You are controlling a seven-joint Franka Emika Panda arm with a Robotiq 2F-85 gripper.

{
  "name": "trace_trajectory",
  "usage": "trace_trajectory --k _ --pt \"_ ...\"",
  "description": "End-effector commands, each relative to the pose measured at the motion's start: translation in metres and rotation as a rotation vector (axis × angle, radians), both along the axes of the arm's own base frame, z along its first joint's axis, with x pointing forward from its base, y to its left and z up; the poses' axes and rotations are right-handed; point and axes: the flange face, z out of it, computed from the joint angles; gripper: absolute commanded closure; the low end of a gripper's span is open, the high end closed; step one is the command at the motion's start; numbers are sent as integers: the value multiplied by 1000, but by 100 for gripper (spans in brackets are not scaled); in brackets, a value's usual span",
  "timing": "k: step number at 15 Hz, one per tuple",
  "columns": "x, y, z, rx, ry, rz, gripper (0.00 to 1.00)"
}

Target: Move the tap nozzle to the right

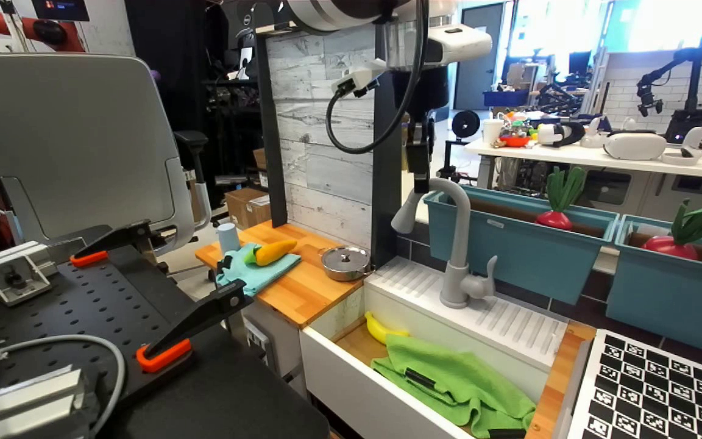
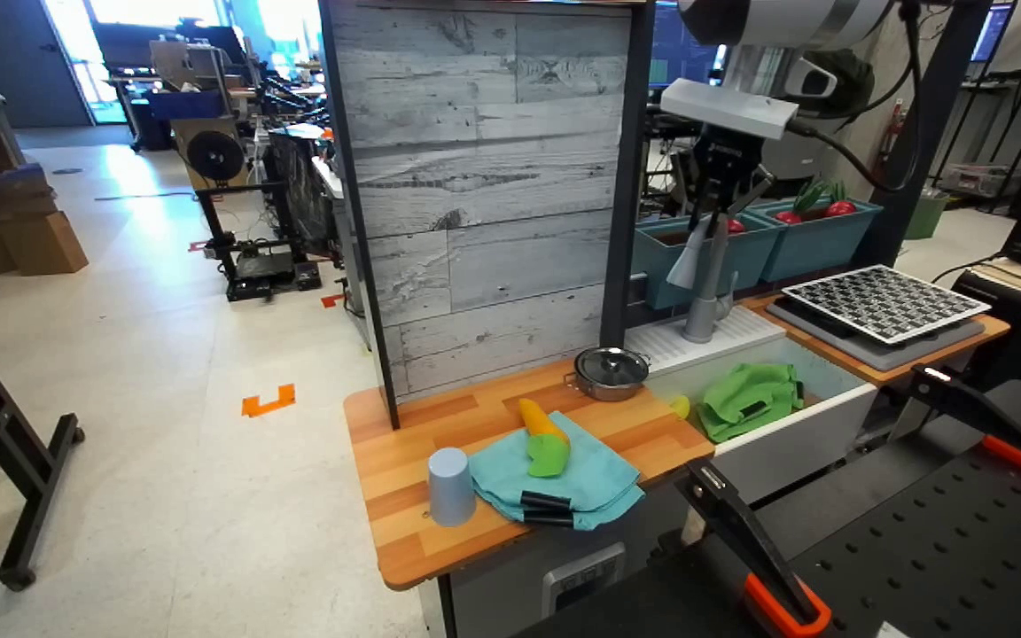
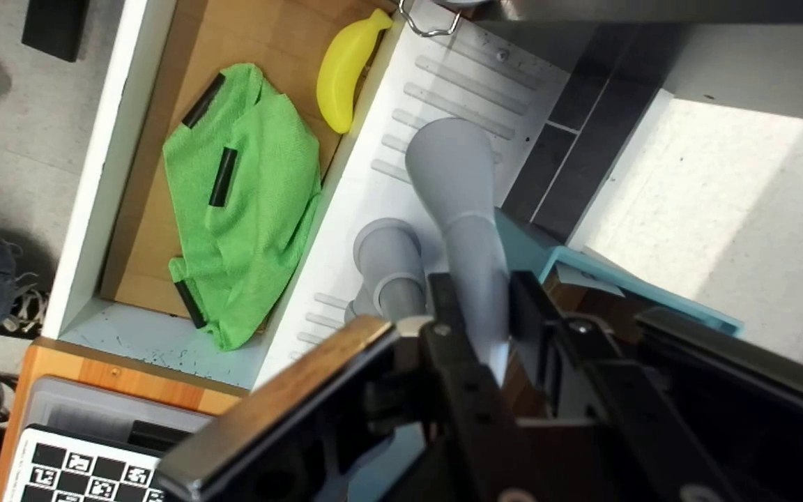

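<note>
Tap nozzle: Matte grey and hooked like a cane, it stands on a white ribbed ledge along the back of the basin, mouth turned down.
Pincer: Clenched on the nozzle's tube just above the flared head, its fingers along both flanks in the wrist view.
Tube's handling: Likely stiff and hardly fragile; anchored at the foot, it should swivel rather than lift, so weight ought to matter little. The smooth finish may slip.
Best hold: Probably where the fingers sit, well out from the upright base, for leverage; the seam at the head and the side lever look better avoided.
Basin contents: A yellow banana by the ledge-side wall and a crumpled green cloth with black strips.
Planters: In an exterior view, the teal planter behind the nozzle shows one red radish, the neighbouring planter two more radishes.
Pot: Lidded, on the wooden desk; its contents cannot be told.
Cup: Pale blue, apparently upside down near the desk's end; nothing within can be seen.
</note>
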Motion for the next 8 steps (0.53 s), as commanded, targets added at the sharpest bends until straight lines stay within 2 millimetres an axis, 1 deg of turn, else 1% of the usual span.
trace_trajectory --k 1,3,8 --pt "-16 -15 3 -16 -4 79 94" --pt "-22 -23 2 -11 1 126 94" --pt "-30 -46 0 -1 2 236 94"
